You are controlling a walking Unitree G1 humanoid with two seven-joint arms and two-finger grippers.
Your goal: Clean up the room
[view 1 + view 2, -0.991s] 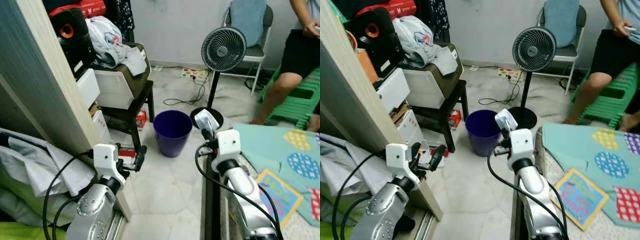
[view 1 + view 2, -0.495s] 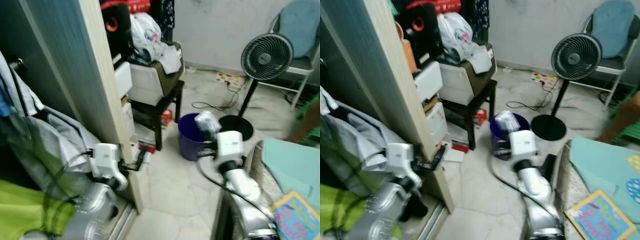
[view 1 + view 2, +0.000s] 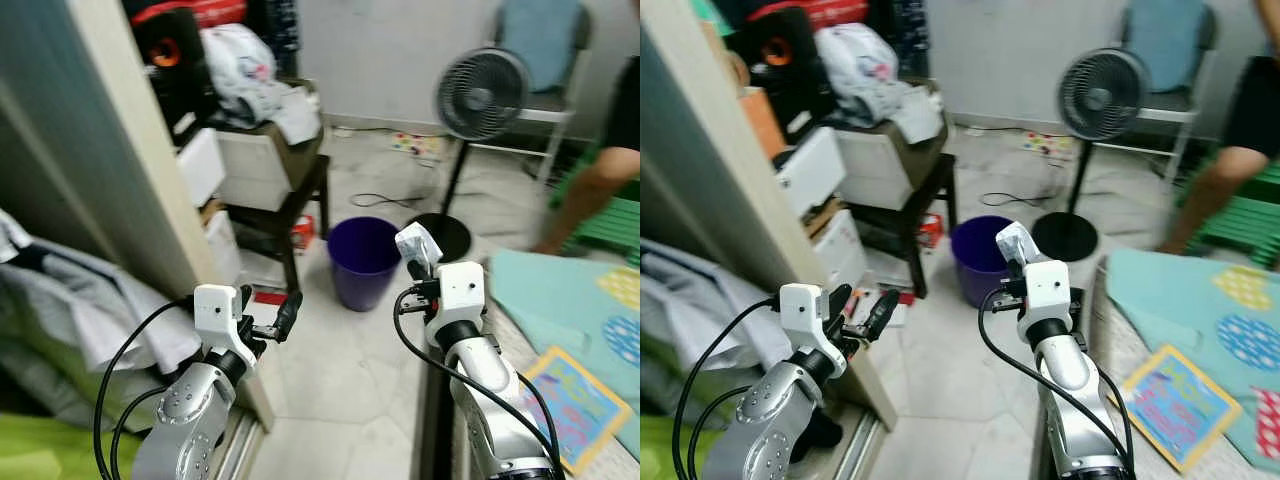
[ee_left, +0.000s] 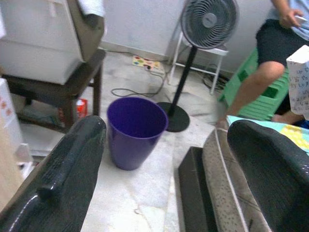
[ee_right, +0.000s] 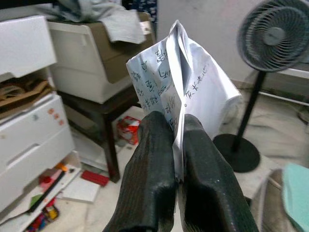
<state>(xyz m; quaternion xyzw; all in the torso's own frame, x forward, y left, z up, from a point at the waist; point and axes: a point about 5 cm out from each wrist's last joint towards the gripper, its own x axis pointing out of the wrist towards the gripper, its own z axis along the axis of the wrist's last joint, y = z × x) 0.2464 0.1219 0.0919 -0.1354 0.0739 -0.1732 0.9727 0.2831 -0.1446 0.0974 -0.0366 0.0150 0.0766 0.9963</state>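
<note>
Holding: the right gripper carried a folded paper upright in front of the robot, apparently bound for the bin.

Left eye view: the bin stood open-mouthed on the floor, between the dark table and the fan. The paper rose above the right gripper, near the bin's rim in the frame but not yet over its mouth. The left gripper was held out low beside the wardrobe edge, its fingers apart and empty.

Right eye view: the same paper overlapped the bin from this eye, so a short advance seemed all the drop would need. A person's leg showed by the green steps.

Left wrist view: the two fingers framed the bin on the floor ahead, well apart from it and gripping nothing, the jaws standing wide. The paper showed at the frame's edge.

Right wrist view: the fingers were pressed together on the paper's lower fold, with the handwritten sheet fanning out beyond the tips. That pinch looked firm enough for carrying, though the loose upper part could flap.

Task's thing: the paper sat clamped between the right jaws, held off the floor and short of the bin.
</note>
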